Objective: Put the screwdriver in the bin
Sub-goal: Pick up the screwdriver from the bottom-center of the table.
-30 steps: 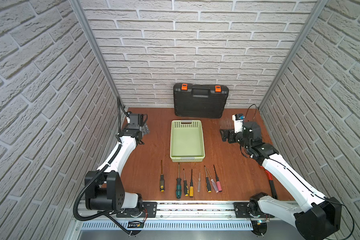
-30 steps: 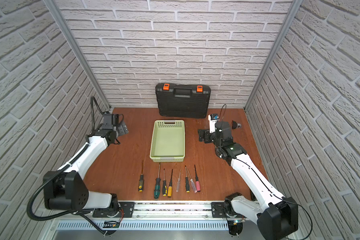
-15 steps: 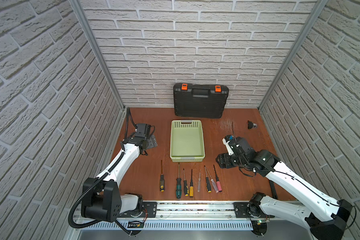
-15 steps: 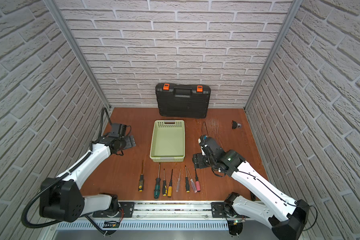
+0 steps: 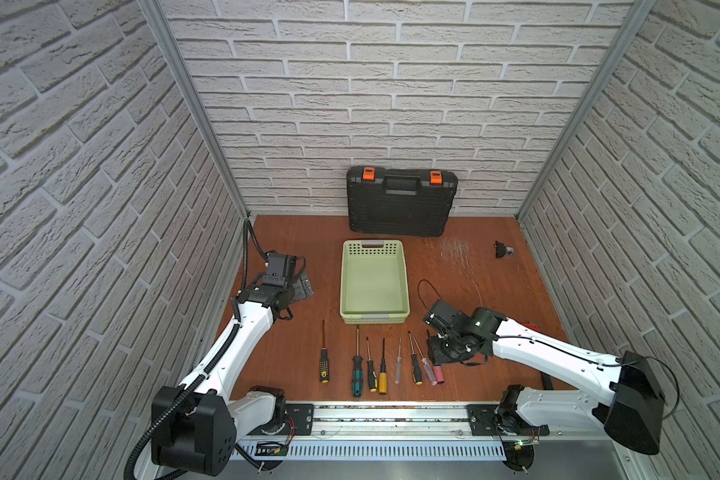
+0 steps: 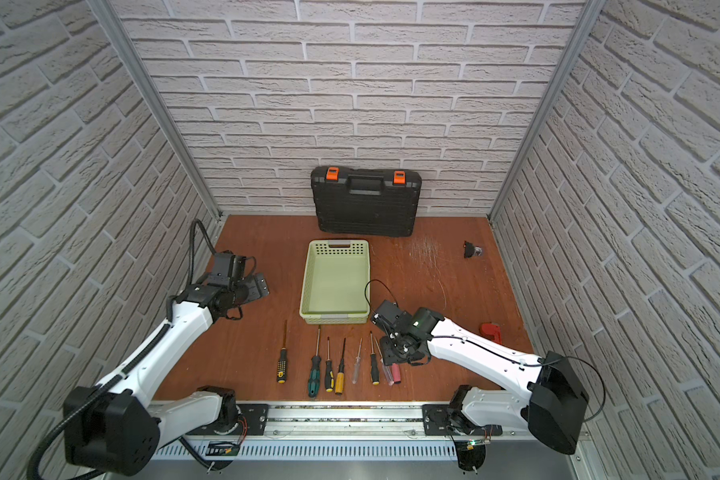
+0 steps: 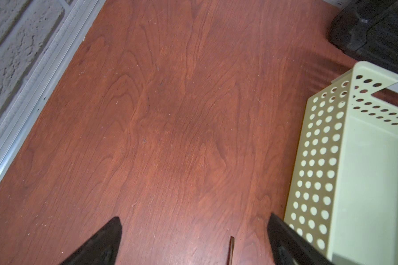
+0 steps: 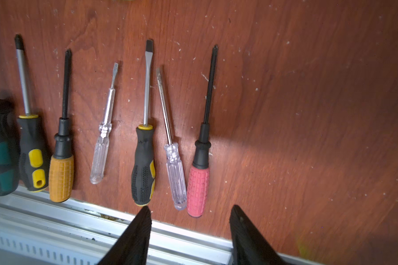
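Bin is seen empty behind right gripper, whose jaws are half spread, nothing pinched; left gripper is spread wide. Pink screwdriver is framed just ahead; clear screwdriver beside it could be grabbed too

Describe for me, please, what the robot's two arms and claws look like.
Both have white shells with black joints and black shoulder housings. The left arm has a ribbed black hose; the right arm carries a thin looped black cable and a green light. The left claw and the right claw have black, tapering fingers.
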`<state>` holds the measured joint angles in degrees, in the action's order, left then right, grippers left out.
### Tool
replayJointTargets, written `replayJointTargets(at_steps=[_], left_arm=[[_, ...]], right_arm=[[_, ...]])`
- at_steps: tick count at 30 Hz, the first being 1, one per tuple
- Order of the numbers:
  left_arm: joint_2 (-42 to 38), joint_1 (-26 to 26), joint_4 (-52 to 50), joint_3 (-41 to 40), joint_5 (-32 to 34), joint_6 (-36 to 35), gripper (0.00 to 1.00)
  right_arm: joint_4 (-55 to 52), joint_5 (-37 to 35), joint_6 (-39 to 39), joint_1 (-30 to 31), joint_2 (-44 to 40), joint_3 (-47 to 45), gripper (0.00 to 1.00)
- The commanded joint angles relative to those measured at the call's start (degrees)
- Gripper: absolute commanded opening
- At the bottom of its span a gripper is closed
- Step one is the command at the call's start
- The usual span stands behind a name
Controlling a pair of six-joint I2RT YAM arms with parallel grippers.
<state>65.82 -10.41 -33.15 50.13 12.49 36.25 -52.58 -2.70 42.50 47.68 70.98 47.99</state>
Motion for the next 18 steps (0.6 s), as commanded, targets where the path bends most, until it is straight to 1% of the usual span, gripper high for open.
replayJointTargets(at_steps=[1,5,9,12,18], left_arm=[[-2.01,-0.04,-0.32,-0.75,-0.18,0.0,0.98],[-3.69,0.01,-0.34,-1.59,-0.21,0.06,0.98],[-4.76,0.03,-0.03,-2.55,-0.03,0.04,0.98],[-5.16,-0.02,0.06,-2.91,0.08,0.14,0.98],[-6.09,-0.05,-0.03,-3.54,0.32,0.15,0.98]], right_arm=[[4.81,0.38,0.48,-0.13,2.05,-1.8,0.54],[7.16,1.36,1.04,-0.19,4.9,-3.86,0.54],[8.65,-0.14,1.53,-0.82,3.9,-6.38,0.54],[10.04,0.05,1.71,-1.45,3.76,-7.88,0.53],[10.69,0.43,1.36,-1.45,4.95,-8.3,0.51]])
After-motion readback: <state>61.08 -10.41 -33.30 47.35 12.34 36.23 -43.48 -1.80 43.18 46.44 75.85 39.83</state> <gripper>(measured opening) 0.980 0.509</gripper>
